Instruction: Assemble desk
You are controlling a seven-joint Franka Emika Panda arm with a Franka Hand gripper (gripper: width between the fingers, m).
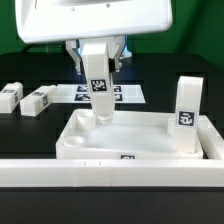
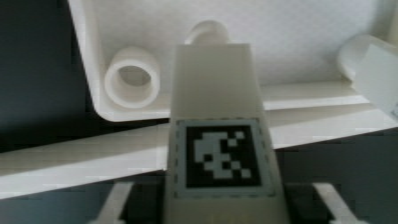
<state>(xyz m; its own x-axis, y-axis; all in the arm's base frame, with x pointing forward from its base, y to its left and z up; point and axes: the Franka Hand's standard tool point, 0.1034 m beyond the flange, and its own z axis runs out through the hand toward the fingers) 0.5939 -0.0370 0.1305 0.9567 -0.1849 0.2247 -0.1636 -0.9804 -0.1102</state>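
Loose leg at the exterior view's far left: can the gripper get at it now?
Probably not yet: the gripper has its fingers shut on another leg, held upright over the desk panel. The loose leg itself lies on open table, with nothing stacked on it.

The hand (image 1: 98,80) points down, clamped on a leg (image 1: 101,108).

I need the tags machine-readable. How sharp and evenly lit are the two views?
Exterior view: the tag on the held leg is small but crisp; the white panel is bright, its edges low in contrast. Wrist view: that tag is large but soft, out of focus; the socket is blurred too.
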